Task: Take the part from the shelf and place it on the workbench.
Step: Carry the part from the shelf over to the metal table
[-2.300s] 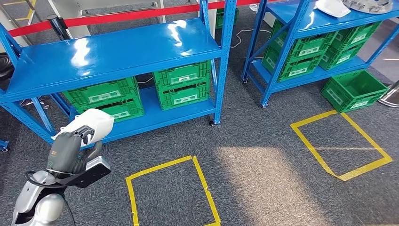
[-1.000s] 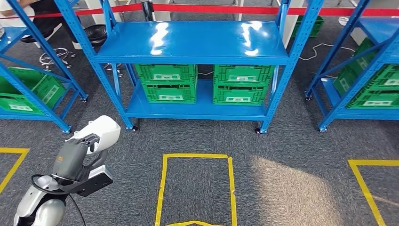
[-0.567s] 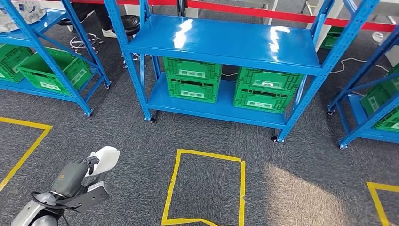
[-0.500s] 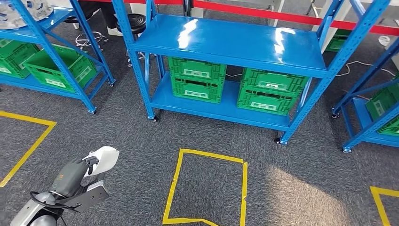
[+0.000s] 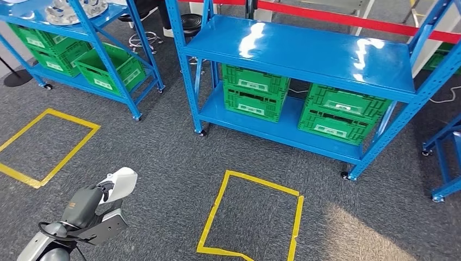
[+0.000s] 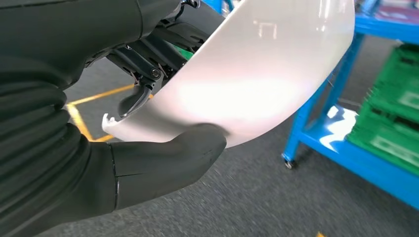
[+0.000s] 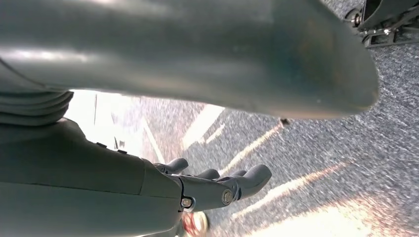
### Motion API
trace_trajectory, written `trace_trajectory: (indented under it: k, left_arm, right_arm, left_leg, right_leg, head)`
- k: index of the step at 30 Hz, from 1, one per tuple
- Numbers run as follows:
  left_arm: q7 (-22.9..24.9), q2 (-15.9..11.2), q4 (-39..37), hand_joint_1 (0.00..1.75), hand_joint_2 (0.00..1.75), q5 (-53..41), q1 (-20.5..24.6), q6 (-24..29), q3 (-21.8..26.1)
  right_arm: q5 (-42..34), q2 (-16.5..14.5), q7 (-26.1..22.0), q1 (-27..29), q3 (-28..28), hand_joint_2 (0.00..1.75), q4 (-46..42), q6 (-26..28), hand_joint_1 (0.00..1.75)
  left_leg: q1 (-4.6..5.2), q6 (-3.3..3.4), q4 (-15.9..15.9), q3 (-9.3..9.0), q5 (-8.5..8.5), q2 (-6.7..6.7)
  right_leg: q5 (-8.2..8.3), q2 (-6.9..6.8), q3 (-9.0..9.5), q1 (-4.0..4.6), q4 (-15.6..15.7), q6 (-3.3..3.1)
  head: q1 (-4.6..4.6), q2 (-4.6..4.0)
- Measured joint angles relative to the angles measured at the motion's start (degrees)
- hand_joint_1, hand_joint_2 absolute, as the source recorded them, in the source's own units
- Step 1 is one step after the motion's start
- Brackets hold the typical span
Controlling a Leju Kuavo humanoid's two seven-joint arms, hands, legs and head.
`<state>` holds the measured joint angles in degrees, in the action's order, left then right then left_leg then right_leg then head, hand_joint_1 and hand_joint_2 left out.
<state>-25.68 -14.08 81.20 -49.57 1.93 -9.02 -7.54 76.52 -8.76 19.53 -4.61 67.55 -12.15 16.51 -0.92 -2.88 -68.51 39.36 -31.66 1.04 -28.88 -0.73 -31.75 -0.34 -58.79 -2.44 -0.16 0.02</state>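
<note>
— Where is the curved white plastic part (image 5: 120, 183)?

— In the left hand (image 5: 87, 199), low at the left over the grey carpet floor (image 5: 163, 163), well apart from the blue metal shelf rack (image 5: 304, 54) with its green plastic crates (image 5: 253, 92). In the left wrist view the thumb presses under the shell's edge and the dark fingers (image 6: 141, 96) lie on its other face.

— And the right hand (image 7: 217, 190)?

— Hanging above the carpet, fingers loosely curled, holding nothing.

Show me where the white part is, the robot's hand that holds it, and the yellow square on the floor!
white part (image 5: 123, 182), head view, middle of its curved shell.
left hand (image 5: 86, 202), head view, grey back of the hand.
yellow square (image 5: 216, 207), head view, its left tape edge.
</note>
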Motion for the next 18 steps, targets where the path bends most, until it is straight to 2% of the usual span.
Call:
trace_trajectory:
  k: [1,2,3,4,5,7,8,9,11,12,13,15,16,17,18]
  left_arm:
    - [-0.10,0.14,0.01,1.62,1.75,-0.25,-0.11,0.72,0.01]
    - [-0.25,0.30,0.02,1.62,1.75,-0.53,-0.28,1.45,0.01]
    - [-0.44,0.46,0.05,1.62,1.75,-0.76,-0.44,2.14,0.03]
    - [-0.68,0.64,0.11,1.62,1.75,-1.07,-0.54,2.91,0.07]
    - [-0.95,0.84,0.22,1.62,1.75,-1.44,-0.56,3.83,0.15]
    - [-1.39,1.37,0.71,1.62,1.75,-2.72,-0.28,6.43,0.44]
    - [-1.46,1.65,1.22,1.62,1.75,-3.59,-0.09,7.90,0.64]
    - [-1.44,1.86,1.79,1.62,1.75,-4.44,0.09,9.17,0.84]
    - [-1.26,2.10,3.00,1.62,1.75,-5.64,0.26,10.57,1.24]
    - [-1.15,2.20,3.45,1.62,1.75,-5.89,0.35,10.75,1.44]
    - [-1.05,2.32,3.87,1.62,1.75,-6.07,0.50,10.83,1.62]
    - [-0.93,2.62,4.36,1.62,1.75,-6.60,1.01,11.17,1.84]
    - [-0.92,2.76,4.47,1.62,1.75,-7.02,1.40,11.45,1.87]
    - [-0.93,2.87,4.51,1.62,1.75,-7.48,1.89,11.72,1.89]
    - [-1.02,2.90,4.54,1.62,1.75,-7.89,2.57,11.85,1.93]
  right_arm:
    - [0.05,0.00,0.02,0.20,0.01,0.00,0.00,0.01,0.00]
    - [0.09,0.00,0.04,0.35,0.01,0.00,0.00,0.04,0.00]
    - [0.15,0.00,0.06,0.44,0.01,0.00,0.00,0.15,0.00]
    - [0.20,-0.01,0.07,0.47,0.01,0.00,0.00,0.41,0.00]
    - [0.22,-0.01,0.07,0.47,0.01,0.00,0.00,0.80,0.00]
    - [-0.05,0.10,0.05,0.44,0.05,0.00,-0.01,1.89,0.00]
    - [-0.36,0.29,0.04,0.39,0.17,0.00,-0.02,2.35,0.00]
    - [-0.70,0.54,0.03,0.32,0.36,0.00,-0.04,2.66,0.00]
    - [-1.15,1.09,0.10,0.11,0.78,0.00,-0.18,2.84,0.00]
    - [-1.24,1.33,0.15,0.03,0.91,0.00,-0.25,2.83,0.00]
    - [-1.29,1.53,0.19,-0.02,1.01,0.00,-0.31,2.83,0.00]
    - [-1.31,1.89,0.16,0.06,1.20,0.00,-0.35,2.88,0.00]
    - [-1.25,2.01,0.14,0.17,1.30,0.00,-0.35,2.93,0.00]
    - [-1.14,2.19,0.17,0.29,1.37,0.00,-0.36,2.98,0.00]
    - [-0.92,2.39,0.20,0.37,1.40,0.00,-0.36,2.93,0.00]
  left_leg:
    - [-0.02,-0.15,-3.38,1.41,-1.47,-0.33]
    - [-0.03,-0.27,-5.61,2.22,-2.15,-0.50]
    - [-0.03,-0.31,-5.94,2.11,-1.80,-0.64]
    - [-0.03,-0.30,-4.05,0.88,-0.49,-0.91]
    - [-0.03,-0.21,-0.41,-1.25,1.37,-1.59]
    - [0.31,0.38,6.68,-5.17,3.53,-3.81]
    - [0.50,0.81,8.51,-6.08,3.80,-4.38]
    - [0.69,1.27,9.02,-6.19,3.60,-4.39]
    - [0.64,2.08,9.15,-5.97,3.91,-2.90]
    - [0.54,2.41,9.28,-5.95,4.05,-2.29]
    - [0.41,2.75,9.41,-5.93,4.22,-1.67]
    - [0.28,3.17,9.49,-5.81,4.42,-0.40]
    - [0.29,3.31,9.45,-5.69,4.48,0.35]
    - [0.31,3.35,9.39,-5.60,4.52,1.20]
    - [0.33,3.36,9.29,-5.52,4.55,2.11]
  right_leg:
    - [-0.05,-0.82,-0.02,0.08,-0.02,-0.07]
    - [-0.10,-1.65,-0.02,0.13,-0.03,-0.11]
    - [-0.15,-2.43,-0.02,0.16,-0.06,-0.10]
    - [-0.23,-3.20,0.02,0.17,-0.10,-0.04]
    - [-0.35,-3.92,0.10,0.18,-0.18,0.10]
    - [-0.70,-5.21,0.23,0.47,-0.40,0.62]
    - [-0.83,-5.77,0.28,0.63,-0.48,0.93]
    - [-0.88,-6.32,0.33,0.77,-0.48,1.23]
    - [-1.03,-7.05,0.53,0.72,-0.50,1.84]
    - [-1.42,-6.28,0.47,0.58,-0.92,2.19]
    - [-2.46,-4.70,-0.11,0.42,-2.39,2.52]
    - [-5.68,-1.03,-2.88,0.13,-8.36,2.93]
    - [-7.25,-0.06,-4.79,0.08,-12.16,3.00]
    - [-7.95,0.30,-6.28,0.08,-14.91,3.01]
    - [-7.56,0.47,-6.96,0.07,-15.86,2.96]
  head:
    - [-0.01,0.00]
    - [0.00,0.00]
    - [-0.01,0.00]
    - [-0.01,-0.01]
    - [-0.01,-0.01]
    - [0.01,-0.01]
    - [0.07,0.00]
    - [0.12,0.00]
    - [0.20,0.00]
    - [0.21,0.00]
    - [0.26,0.00]
    - [0.38,-0.01]
    - [0.42,-0.01]
    - [0.42,-0.01]
    - [0.43,-0.01]
